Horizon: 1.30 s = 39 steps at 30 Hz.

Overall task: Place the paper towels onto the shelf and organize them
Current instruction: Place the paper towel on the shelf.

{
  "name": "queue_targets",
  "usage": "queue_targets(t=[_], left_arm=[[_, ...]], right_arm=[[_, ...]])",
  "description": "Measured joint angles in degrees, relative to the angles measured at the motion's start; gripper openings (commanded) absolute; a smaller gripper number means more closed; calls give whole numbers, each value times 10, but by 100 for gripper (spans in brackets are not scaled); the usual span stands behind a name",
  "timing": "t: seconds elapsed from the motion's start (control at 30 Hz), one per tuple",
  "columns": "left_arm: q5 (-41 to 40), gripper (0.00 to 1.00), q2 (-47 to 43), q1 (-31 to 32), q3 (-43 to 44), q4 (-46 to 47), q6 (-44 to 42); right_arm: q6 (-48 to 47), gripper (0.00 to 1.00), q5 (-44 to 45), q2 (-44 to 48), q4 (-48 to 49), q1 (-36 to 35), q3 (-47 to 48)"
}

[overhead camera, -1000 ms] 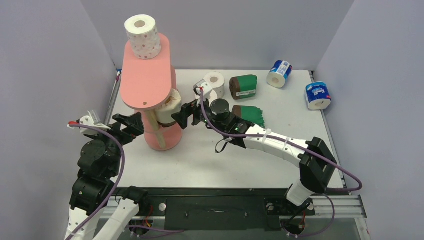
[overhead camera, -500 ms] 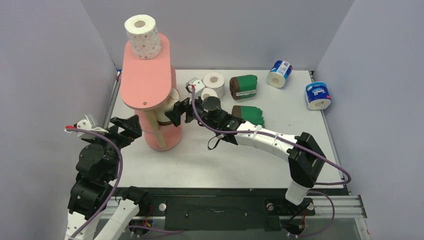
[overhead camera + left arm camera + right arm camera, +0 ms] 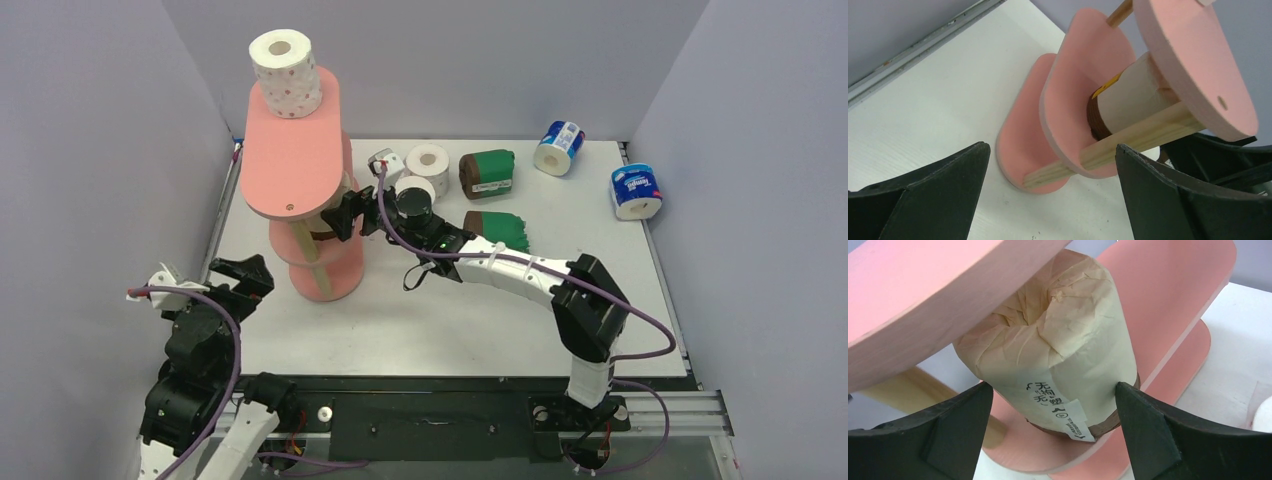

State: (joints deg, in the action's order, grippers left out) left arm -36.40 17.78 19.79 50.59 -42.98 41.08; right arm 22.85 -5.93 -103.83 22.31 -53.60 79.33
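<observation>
Lilac-grey walls close in a white table (image 3: 430, 320), and the salmon-pink three-tier shelf of rounded boards and pale wooden posts (image 3: 295, 165) stands near its left edge. On the right side, the right gripper (image 3: 1053, 392) reaches in with its jaws spread wide around the cream paper-wrapped roll (image 3: 1058, 335). That roll sits on the middle board, its crown close under the top board. Near the table's near-left corner the left gripper (image 3: 1050, 150) hangs fully spread and empty. One white red-dotted roll (image 3: 285, 70) stands at the far end of the top board. Pushing deeper could shove the shelf and topple that dotted roll, and lifting in such a tight gap could jam the cream roll against the board above
</observation>
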Motion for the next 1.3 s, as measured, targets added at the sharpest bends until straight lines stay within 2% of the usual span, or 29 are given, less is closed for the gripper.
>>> queue_targets(t=[0.2, 0.47, 0.83, 1.3], left_arm=[[9, 96, -27, 0, -55, -6, 36], [11, 96, -55, 0, -76, -5, 54], [17, 96, -60, 0, -104, -5, 66], [20, 96, -70, 0, -127, -3, 68]], right_arm=[[33, 86, -6, -34, 31, 16, 14], [52, 86, -6, -68, 66, 27, 33], [41, 83, 14, -115, 141, 30, 43], [15, 83, 36, -177, 149, 46, 116]])
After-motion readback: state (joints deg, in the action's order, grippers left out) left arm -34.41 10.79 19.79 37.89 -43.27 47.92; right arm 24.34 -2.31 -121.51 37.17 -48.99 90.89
